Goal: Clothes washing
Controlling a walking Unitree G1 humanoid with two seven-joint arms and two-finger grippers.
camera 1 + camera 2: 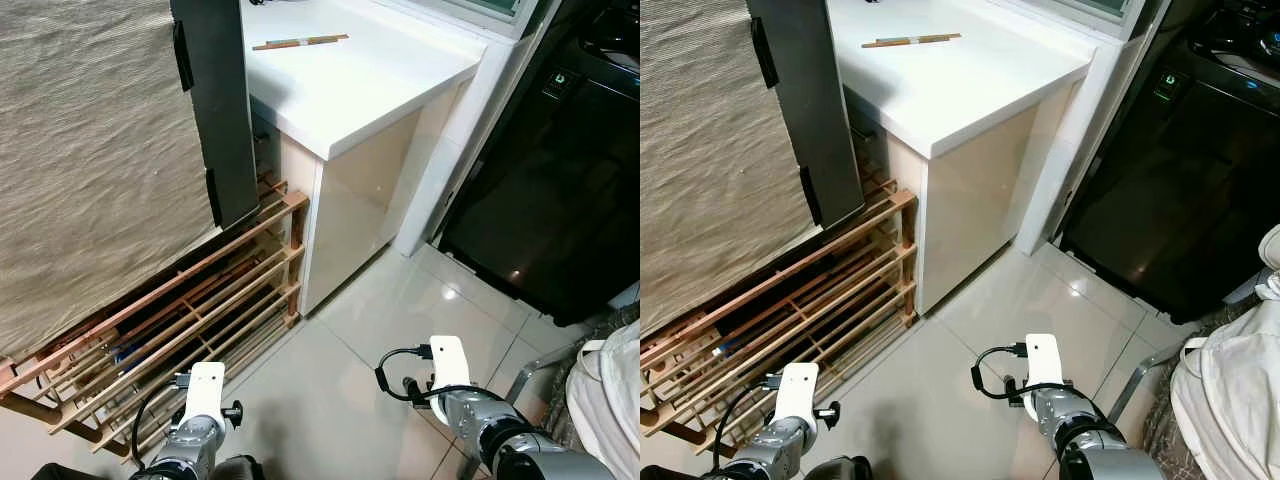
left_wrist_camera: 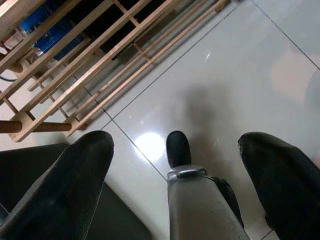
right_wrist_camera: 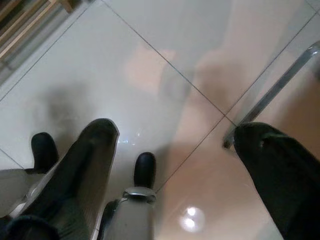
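Note:
A black glossy washing machine with a small lit panel stands at the right, past the white pillar. A heap of pale clothes lies at the lower right, beside a metal frame. Both arms hang low over the tile floor. In the left wrist view my left gripper is open, its black fingers wide apart over bare tile near the wooden rack. My right gripper is open too, with nothing between its fingers, and the metal frame's leg is close by.
A white counter with a thin stick on it juts out ahead. A slatted wooden rack lies low at the left, under a beige cloth and a dark panel. Glossy tile floor lies between.

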